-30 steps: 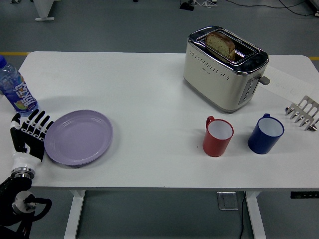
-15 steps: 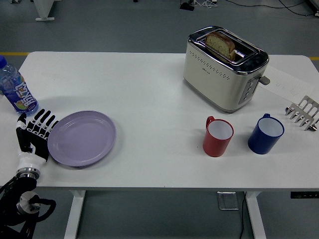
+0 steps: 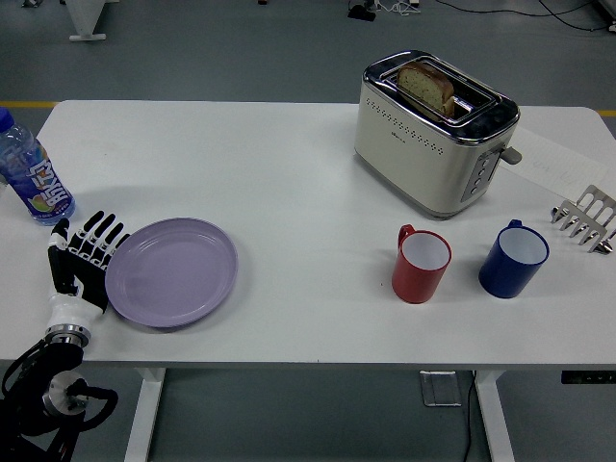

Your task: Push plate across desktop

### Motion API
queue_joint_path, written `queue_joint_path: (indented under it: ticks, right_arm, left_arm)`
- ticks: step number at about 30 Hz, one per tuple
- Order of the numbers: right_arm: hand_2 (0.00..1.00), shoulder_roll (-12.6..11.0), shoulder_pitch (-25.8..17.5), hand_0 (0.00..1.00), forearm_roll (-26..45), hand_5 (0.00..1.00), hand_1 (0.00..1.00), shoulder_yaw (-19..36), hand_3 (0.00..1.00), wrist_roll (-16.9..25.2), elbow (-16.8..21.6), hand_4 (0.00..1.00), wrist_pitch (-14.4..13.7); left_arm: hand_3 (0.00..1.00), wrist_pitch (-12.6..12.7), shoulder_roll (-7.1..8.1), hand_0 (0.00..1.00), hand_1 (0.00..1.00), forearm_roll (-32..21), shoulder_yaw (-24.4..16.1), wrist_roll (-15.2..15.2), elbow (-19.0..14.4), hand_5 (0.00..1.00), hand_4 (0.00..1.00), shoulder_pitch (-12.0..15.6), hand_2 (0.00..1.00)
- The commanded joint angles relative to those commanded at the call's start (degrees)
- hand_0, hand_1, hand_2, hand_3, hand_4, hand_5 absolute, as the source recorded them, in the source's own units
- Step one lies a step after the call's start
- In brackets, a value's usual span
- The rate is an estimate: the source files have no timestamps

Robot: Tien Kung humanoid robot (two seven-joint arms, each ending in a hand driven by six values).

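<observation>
Head view shows the left hand, fingers spread flat and gripping nothing, touching the left rim of the purple plate near the table's front-left corner; the plate looks stiff, light and slippery, best pushed at that rim.

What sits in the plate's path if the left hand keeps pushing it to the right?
Nothing close. The left hand is against the purple plate at its left rim, with bare table to the plate's right. The first obstacle is the red mug, then the blue mug.
</observation>
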Motion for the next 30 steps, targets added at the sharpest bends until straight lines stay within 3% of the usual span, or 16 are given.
queue_joint_path:
  ticks: [30]
  right_arm:
    - [0.611,-0.32,0.54,0.577,0.02,0.531,0.518,-0.14,0.564,0.41,-0.14,0.210,0.23]
  left_arm:
    - [0.625,0.59,0.00,0.735,0.763,-1.89,9.82,-0.81,-0.36,0.998,0.546,-2.50,0.720]
